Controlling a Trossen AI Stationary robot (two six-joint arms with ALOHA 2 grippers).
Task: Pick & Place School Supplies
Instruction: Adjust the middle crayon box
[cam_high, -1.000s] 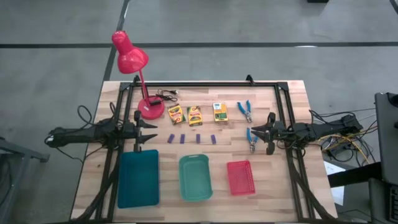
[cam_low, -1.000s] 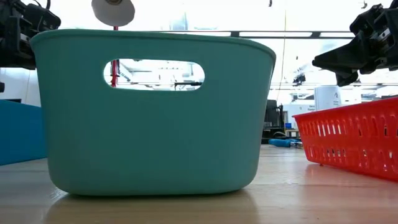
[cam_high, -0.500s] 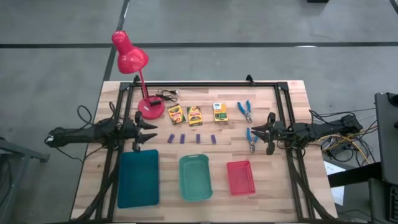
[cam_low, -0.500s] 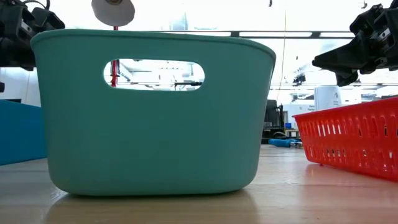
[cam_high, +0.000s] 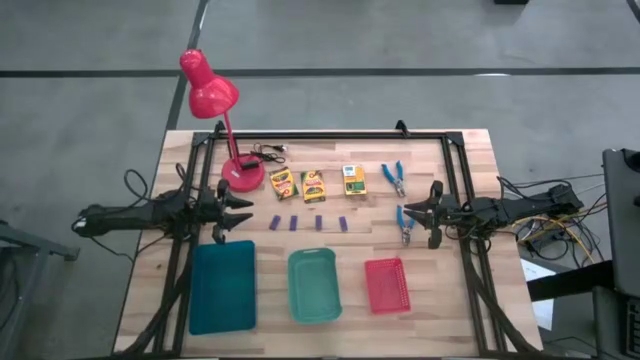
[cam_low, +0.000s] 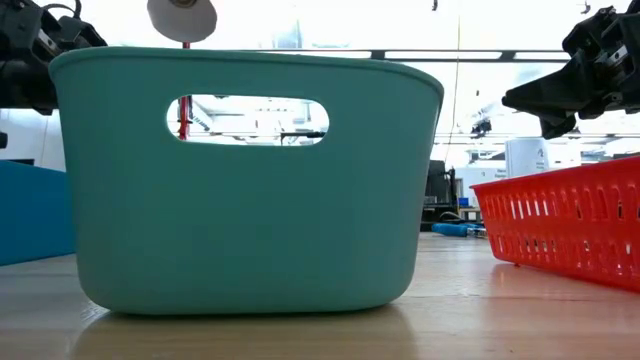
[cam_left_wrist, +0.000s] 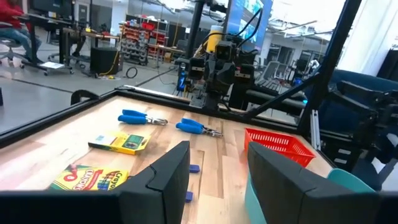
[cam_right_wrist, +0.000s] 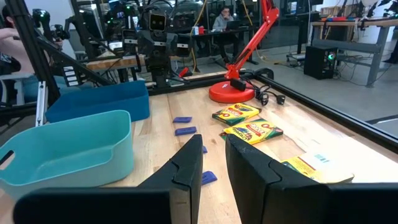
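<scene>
Three trays sit in a row near the front edge of the table: a blue tray, a green tray in the middle, and a red tray. Each looks bare inside. Behind the green tray lie four purple blocks, then three crayon boxes, with two blue pliers off to the red tray's side. The left gripper hangs behind the blue tray, fingers partly apart, holding nothing. The right gripper hangs behind the red tray, just beside the nearer pliers, fingers a little apart, holding nothing.
</scene>
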